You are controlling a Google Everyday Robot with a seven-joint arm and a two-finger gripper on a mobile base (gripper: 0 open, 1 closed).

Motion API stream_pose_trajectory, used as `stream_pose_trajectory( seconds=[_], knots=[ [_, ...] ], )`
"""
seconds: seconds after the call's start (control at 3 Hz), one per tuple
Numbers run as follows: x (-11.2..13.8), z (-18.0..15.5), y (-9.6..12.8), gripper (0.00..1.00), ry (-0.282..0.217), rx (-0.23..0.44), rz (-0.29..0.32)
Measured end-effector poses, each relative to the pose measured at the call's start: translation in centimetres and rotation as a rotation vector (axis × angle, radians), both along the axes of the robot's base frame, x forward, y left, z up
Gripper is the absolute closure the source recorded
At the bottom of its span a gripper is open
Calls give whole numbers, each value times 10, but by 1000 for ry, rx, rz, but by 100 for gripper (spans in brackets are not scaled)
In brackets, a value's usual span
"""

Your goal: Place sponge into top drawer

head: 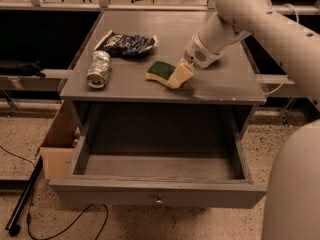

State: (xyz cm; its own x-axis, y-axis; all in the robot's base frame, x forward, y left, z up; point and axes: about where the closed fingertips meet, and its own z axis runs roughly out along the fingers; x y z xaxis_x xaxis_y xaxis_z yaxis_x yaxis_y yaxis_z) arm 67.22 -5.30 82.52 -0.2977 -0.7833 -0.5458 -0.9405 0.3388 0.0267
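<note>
The sponge (160, 69) lies on the grey table top (220, 84), green scrub face up over pale yellow foam, near the front middle. My gripper (179, 76) comes down from the upper right on the white arm and rests against the sponge's right end. The top drawer (150, 193) below the table top is pulled fully open; its inside shows nothing in it. Its small round knob (159, 201) sits at the centre of the front.
A crushed metal can (99, 68) lies on the table's left side. A blue-and-white foil snack bag (127, 43) lies behind it. A cardboard box (56, 146) stands on the floor to the left of the drawer. A black pole and cable (25, 199) lie on the floor.
</note>
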Motion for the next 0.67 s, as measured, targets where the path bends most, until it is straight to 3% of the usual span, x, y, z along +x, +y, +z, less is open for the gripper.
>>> stream_pose_trajectory(
  seconds=[0.33, 0.67],
  knots=[
    [0, 0, 0, 100, 0, 0, 1],
    [0, 0, 0, 100, 0, 0, 1]
  ],
)
